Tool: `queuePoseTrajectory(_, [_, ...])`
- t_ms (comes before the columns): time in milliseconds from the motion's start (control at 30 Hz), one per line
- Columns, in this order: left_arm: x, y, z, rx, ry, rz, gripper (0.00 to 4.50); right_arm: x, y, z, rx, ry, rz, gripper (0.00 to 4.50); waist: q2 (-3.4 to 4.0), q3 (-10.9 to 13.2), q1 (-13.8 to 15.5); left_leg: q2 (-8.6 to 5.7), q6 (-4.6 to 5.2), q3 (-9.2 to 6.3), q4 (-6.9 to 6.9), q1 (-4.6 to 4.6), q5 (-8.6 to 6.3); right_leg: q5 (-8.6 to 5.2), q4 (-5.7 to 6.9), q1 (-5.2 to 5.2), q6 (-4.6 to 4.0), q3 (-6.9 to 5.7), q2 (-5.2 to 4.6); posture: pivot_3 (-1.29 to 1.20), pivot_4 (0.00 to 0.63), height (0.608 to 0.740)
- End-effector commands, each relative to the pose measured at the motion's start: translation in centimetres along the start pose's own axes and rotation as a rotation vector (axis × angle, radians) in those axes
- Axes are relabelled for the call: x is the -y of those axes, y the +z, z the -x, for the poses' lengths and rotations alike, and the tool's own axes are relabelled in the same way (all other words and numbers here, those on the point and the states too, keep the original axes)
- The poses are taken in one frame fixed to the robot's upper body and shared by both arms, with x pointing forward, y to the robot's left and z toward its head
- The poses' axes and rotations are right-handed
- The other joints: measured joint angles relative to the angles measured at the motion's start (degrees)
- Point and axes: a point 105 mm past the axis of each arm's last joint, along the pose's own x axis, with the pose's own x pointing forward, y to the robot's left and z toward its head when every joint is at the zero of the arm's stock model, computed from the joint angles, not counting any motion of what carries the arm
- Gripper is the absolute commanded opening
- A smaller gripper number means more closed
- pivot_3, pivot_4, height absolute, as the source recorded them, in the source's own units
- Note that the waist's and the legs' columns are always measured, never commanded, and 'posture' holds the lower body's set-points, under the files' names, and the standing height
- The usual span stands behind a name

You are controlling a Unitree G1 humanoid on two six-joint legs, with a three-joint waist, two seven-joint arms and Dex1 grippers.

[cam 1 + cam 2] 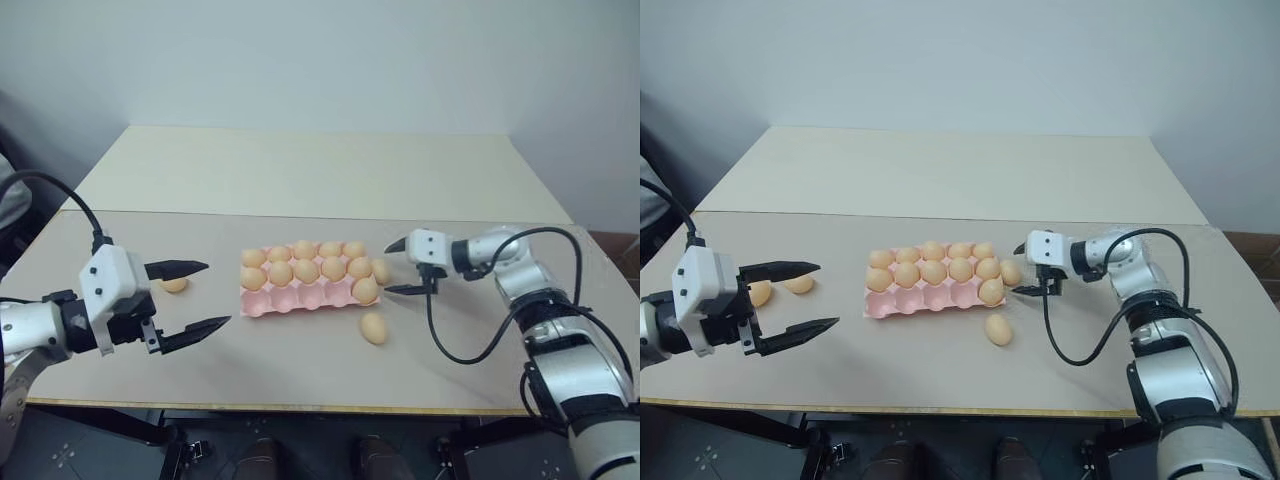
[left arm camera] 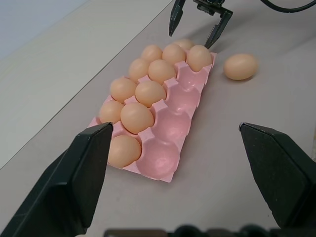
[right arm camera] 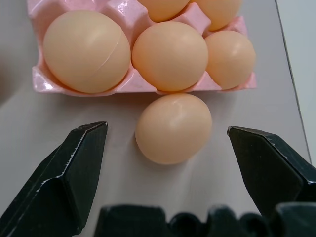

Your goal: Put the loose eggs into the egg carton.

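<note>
The right gripper (image 1: 396, 268) fingers stand wide apart around a loose egg (image 3: 173, 128) lying just beside the pink egg carton (image 1: 300, 303) on the desk (image 1: 300, 360); the left gripper (image 1: 207, 295) fingers gape empty, well apart from the carton

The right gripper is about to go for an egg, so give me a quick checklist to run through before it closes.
1. Right gripper open: ok, the jaws stand wide.
2. Target egg between the fingers: ok, it sits centred in the right wrist view, on the table just off the carton's end.
3. Fingers clear of the eggs already in the carton: cannot tell; those eggs lie close behind the target.
4. Empty cups left: ok, four in the near row.
5. Left gripper out of the way: ok, open and apart from the carton.
6. Other loose eggs: not ok, one in front of the carton, others near the left gripper.
</note>
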Motion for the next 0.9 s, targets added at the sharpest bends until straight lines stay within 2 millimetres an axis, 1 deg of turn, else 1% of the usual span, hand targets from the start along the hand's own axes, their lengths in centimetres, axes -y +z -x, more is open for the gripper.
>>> queuePoseTrajectory(33, [0.0, 0.8, 0.4, 0.011, 0.015, -0.034, 4.45, 1.1, 0.7, 0.0, 0.002, -0.037, 0.053, 4.50, 0.00, 0.00, -0.02, 0.00, 0.00, 0.00, 0.00, 0.00, 0.00, 0.01, 0.00, 0.00, 0.00, 0.00, 0.00, 0.00, 0.150, 0.740])
queuePoseTrajectory(200, [0.1, 0.8, 0.5, 0.006, 0.020, -0.033, 4.45, 1.6, 1.0, -0.8, 0.009, -0.058, 0.034, 4.50, 0.00, 0.00, -0.13, 0.00, 0.00, 0.00, 0.00, 0.01, 0.00, 0.01, 0.01, 0.00, 0.01, 0.00, 0.00, 0.00, 0.150, 0.740])
queuePoseTrajectory(233, [0.1, 0.7, 0.5, 0.005, 0.021, -0.033, 4.50, 1.7, 0.9, -0.9, 0.004, -0.062, 0.032, 4.23, 0.01, 0.00, -0.15, 0.00, 0.00, 0.00, 0.00, 0.01, 0.00, 0.01, 0.02, 0.00, 0.01, 0.00, 0.00, 0.00, 0.150, 0.740])
queuePoseTrajectory(267, [0.1, 0.7, 0.5, 0.003, 0.022, -0.033, 4.50, 1.6, 0.8, -0.9, 0.000, -0.061, 0.035, 4.14, 0.01, 0.00, -0.14, 0.00, 0.00, 0.00, 0.00, 0.01, 0.00, 0.03, 0.02, 0.00, -0.01, 0.00, 0.00, 0.00, 0.150, 0.740])
queuePoseTrajectory(333, [0.1, 0.6, 0.5, 0.000, 0.025, -0.032, 4.50, 1.5, 0.6, -0.8, -0.006, -0.062, 0.040, 3.63, 0.01, 0.00, -0.11, 0.00, 0.00, -0.01, 0.00, 0.01, 0.00, 0.04, 0.02, 0.00, -0.03, 0.00, 0.00, 0.00, 0.150, 0.740])
queuePoseTrajectory(433, [0.1, 0.6, 0.6, -0.001, 0.028, -0.033, 4.50, 1.4, 0.4, -0.7, -0.012, -0.071, 0.054, 2.55, 0.01, 0.01, -0.14, 0.00, 0.00, -0.01, 0.00, 0.00, 0.00, 0.04, 0.01, 0.00, -0.03, 0.00, 0.00, 0.00, 0.150, 0.740])
queuePoseTrajectory(467, [0.0, 0.5, 0.6, -0.001, 0.029, -0.033, 4.50, 1.5, 0.2, -0.6, -0.016, -0.078, 0.055, 2.30, 0.01, 0.01, -0.15, 0.00, 0.00, -0.01, 0.00, 0.00, 0.00, 0.05, 0.01, 0.00, -0.03, 0.00, 0.00, 0.00, 0.150, 0.740])
queuePoseTrajectory(633, [-0.2, 0.5, 0.5, -0.001, 0.031, -0.037, 4.50, 1.7, -0.4, 0.5, -0.037, -0.115, 0.061, 2.30, 0.01, 0.01, -0.09, 0.00, 0.00, -0.01, 0.00, 0.01, 0.00, 0.04, 0.02, 0.00, -0.02, 0.00, 0.00, 0.00, 0.150, 0.740])
queuePoseTrajectory(767, [-0.4, 0.3, 0.5, -0.002, 0.032, -0.040, 4.50, 2.2, -1.2, 2.0, -0.071, -0.164, 0.064, 2.30, 0.01, 0.01, -0.07, 0.00, 0.00, -0.01, 0.00, 0.01, 0.00, 0.03, 0.01, 0.00, -0.02, 0.00, 0.00, 0.00, 0.150, 0.740])
queuePoseTrajectory(833, [-0.5, 0.3, 0.5, -0.001, 0.032, -0.041, 4.50, 2.4, -1.3, 2.6, -0.076, -0.181, 0.071, 2.30, 0.01, 0.01, -0.05, 0.00, 0.00, -0.01, 0.00, 0.00, 0.00, 0.03, 0.01, 0.00, -0.02, 0.00, 0.00, 0.00, 0.150, 0.740])
queuePoseTrajectory(900, [-0.6, 0.2, 0.6, -0.002, 0.035, -0.045, 4.50, 3.0, -1.0, 3.7, -0.076, -0.219, 0.097, 2.30, 0.01, 0.01, -0.06, 0.00, 0.00, 0.00, 0.00, 0.00, 0.00, 0.03, 0.00, 0.00, -0.02, 0.01, 0.00, 0.00, 0.150, 0.740])
